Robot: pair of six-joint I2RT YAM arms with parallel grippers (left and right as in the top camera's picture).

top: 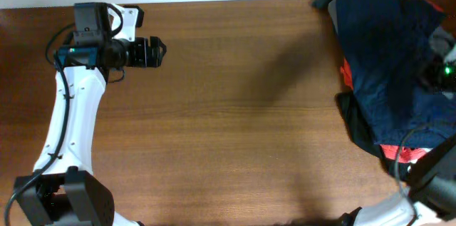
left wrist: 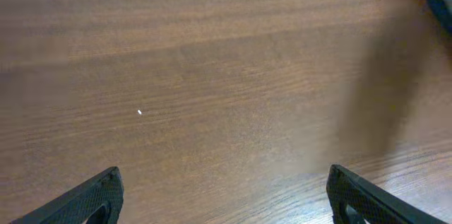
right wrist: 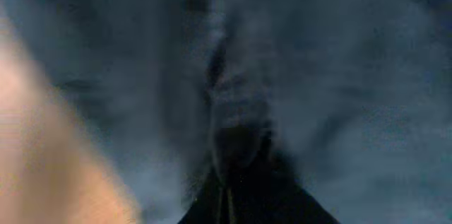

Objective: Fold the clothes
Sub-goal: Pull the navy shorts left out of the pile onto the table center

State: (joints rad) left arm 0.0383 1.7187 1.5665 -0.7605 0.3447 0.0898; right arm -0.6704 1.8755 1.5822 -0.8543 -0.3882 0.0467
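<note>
Rumpled navy denim shorts point(right wrist: 304, 75) at right gripper point(right wrist: 240, 189) — grip untellable, blurred; left gripper point(left wrist: 222, 189) spread over grained tabletop point(left wrist: 212, 68).

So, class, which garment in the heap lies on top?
The navy blue shorts: they drape over the red-and-black garments, which only peek out at the edges beneath.

The overhead camera looks straight down on the wooden table point(top: 235, 112). The left wrist camera faces the same tabletop obliquely, close. The right wrist camera sits blurred against the navy shorts point(right wrist: 318, 75), seen overhead at far right.
</note>
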